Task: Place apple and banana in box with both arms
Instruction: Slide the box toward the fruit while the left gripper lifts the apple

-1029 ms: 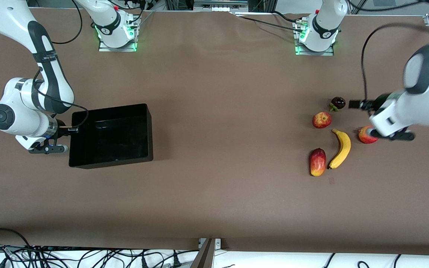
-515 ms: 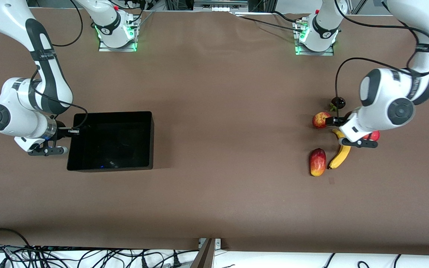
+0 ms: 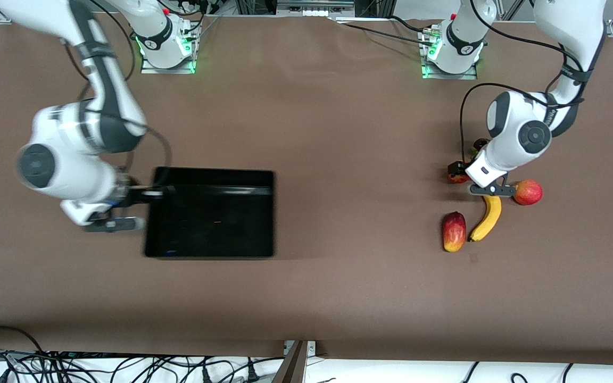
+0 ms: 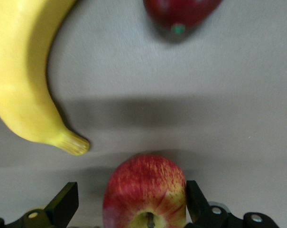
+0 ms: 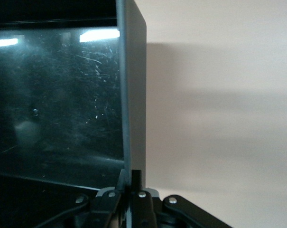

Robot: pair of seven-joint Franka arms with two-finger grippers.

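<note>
The red apple (image 3: 454,179) lies at the left arm's end of the table, partly hidden under my left gripper (image 3: 460,171). In the left wrist view the apple (image 4: 145,192) sits stem-up between the open fingers (image 4: 62,206) of my left gripper (image 4: 130,206); one finger is at its skin, the other stands apart. The yellow banana (image 3: 487,215) lies beside it, nearer the front camera, and also shows in the left wrist view (image 4: 24,85). My right gripper (image 3: 144,194) is shut on the wall (image 5: 131,95) of the black box (image 3: 213,178).
A smooth red round fruit (image 3: 527,191) lies beside the banana. An oval red-and-yellow fruit (image 3: 454,231) lies nearer the front camera. A small dark fruit (image 3: 480,143) lies farther off, by the left arm. A red fruit's end (image 4: 181,12) shows in the left wrist view.
The right gripper has slid the box toward the table's middle. The left gripper has moved from the smooth red fruit across the banana to the apple.
</note>
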